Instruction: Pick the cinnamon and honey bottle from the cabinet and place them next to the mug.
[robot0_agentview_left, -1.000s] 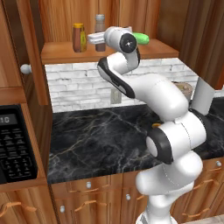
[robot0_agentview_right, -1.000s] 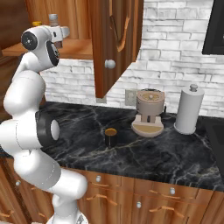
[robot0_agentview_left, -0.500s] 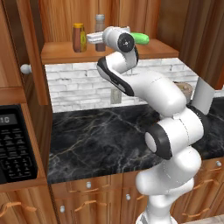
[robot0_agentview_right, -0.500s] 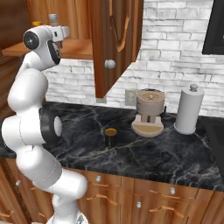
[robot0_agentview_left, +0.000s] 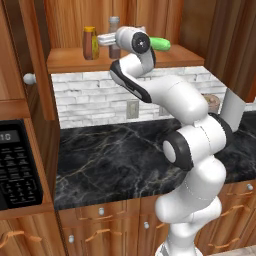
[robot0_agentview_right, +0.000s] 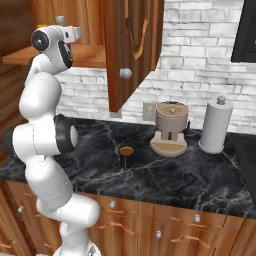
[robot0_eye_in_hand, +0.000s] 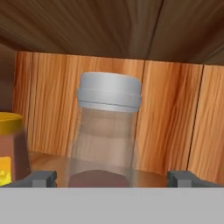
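The cinnamon (robot0_eye_in_hand: 109, 131), a tall clear grey-capped shaker of reddish-brown powder, stands on the brown wooden cabinet (robot0_agentview_left: 150, 59) shelf between the wide-open gripper (robot0_eye_in_hand: 112, 178) fingers, which have edged closer, ready to close.

Coffee maker (robot0_agentview_right: 171, 128) — paper-towel roll (robot0_agentview_right: 215, 126).

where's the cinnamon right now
The cinnamon stands on the cabinet shelf, centred in the hand view between the open hand tips, with the honey bottle just to its left.
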